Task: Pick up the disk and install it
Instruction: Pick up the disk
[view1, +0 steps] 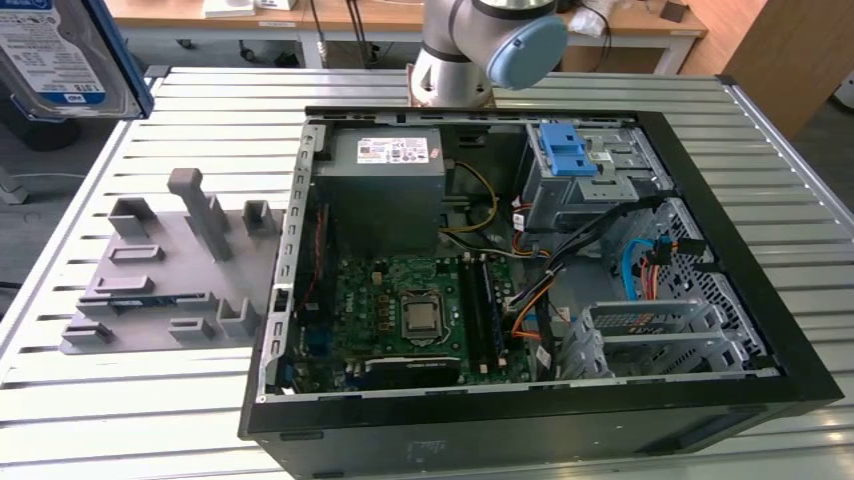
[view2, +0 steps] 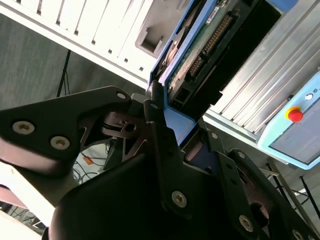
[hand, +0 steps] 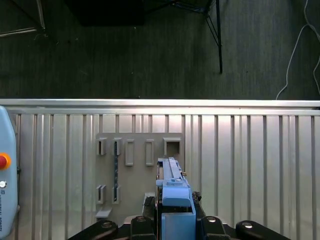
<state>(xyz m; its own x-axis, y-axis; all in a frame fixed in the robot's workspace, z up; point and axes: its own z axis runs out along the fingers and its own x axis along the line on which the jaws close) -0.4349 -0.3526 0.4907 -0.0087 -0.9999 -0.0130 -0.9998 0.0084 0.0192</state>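
Note:
The disk (view1: 54, 55), a silver-grey hard drive with a white-and-blue label in a blue bracket, hangs high at the exterior view's upper left, off the table's corner. In both wrist views my gripper (view2: 175, 117) is shut on its blue-framed end. The second wrist view shows the disk (view2: 200, 45) with its green circuit board and connector edge running away from the fingers. In the first wrist view the disk (hand: 172, 175) is seen edge-on, sticking out of the gripper (hand: 174, 205) above the grey fixture plate (hand: 137, 175).
An open black computer case (view1: 534, 270) lies on the slatted metal table (view1: 134, 400), with a grey drive cage and blue-latched tray (view1: 567, 155) at its far right. The grey fixture plate (view1: 160, 270) lies beside it. The arm's base (view1: 467, 50) stands behind. A pendant (hand: 5, 190) lies near.

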